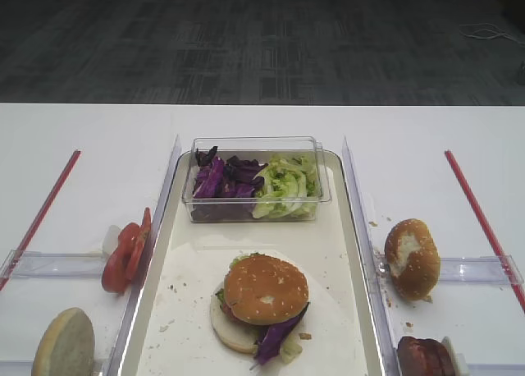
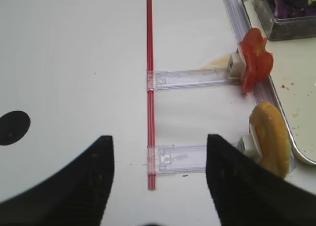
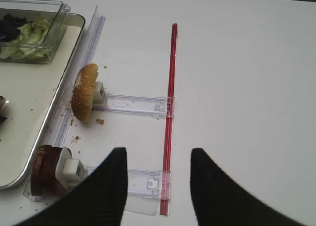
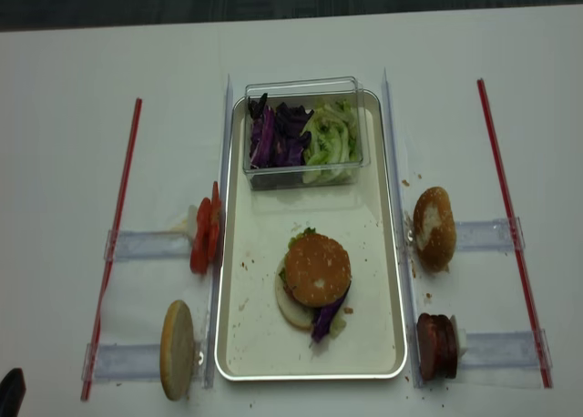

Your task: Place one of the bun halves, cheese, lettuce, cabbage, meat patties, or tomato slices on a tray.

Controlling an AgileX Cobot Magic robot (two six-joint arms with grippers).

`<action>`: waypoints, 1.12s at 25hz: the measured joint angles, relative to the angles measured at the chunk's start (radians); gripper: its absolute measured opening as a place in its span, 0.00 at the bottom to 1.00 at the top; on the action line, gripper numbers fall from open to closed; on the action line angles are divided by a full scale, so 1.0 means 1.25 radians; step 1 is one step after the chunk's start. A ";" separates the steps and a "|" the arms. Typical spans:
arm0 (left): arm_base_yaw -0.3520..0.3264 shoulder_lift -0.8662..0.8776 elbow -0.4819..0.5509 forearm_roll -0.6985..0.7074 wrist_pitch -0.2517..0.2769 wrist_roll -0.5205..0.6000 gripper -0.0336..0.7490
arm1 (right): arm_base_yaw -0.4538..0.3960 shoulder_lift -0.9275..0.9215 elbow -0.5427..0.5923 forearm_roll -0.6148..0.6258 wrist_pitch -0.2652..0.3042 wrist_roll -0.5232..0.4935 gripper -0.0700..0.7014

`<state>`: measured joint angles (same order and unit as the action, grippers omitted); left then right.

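On the cream tray (image 1: 324, 236) stands a stacked burger topped by the sesame bun half (image 1: 266, 288), with purple cabbage and lettuce sticking out beneath it. More cabbage (image 1: 217, 179) and lettuce (image 1: 285, 187) fill the clear box (image 1: 324, 197) at the tray's far end. Tomato slices (image 1: 123, 257) stand left of the tray and meat patties (image 1: 425, 357) right of it. Cheese is out of view. My right gripper (image 3: 158, 152) hangs open and empty over the table, right of the patties (image 3: 42, 170). My left gripper (image 2: 160, 137) is open and empty, left of a bun half (image 2: 271, 139).
A pale flat-faced bun half (image 1: 63, 343) stands at the tray's near left. A brown bun with a white torn patch (image 1: 412, 259) stands at its right. Clear plastic holders (image 1: 480, 269) and red strips (image 1: 480, 216) lie on the white table on both sides.
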<state>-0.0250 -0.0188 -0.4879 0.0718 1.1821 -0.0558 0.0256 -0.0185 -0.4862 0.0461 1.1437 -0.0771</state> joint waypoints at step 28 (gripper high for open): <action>0.000 0.000 0.000 0.000 0.000 0.000 0.58 | 0.000 0.000 0.013 0.013 -0.017 0.000 0.51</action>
<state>-0.0250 -0.0188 -0.4879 0.0718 1.1821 -0.0558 0.0256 -0.0185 -0.4699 0.0626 1.1230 -0.0771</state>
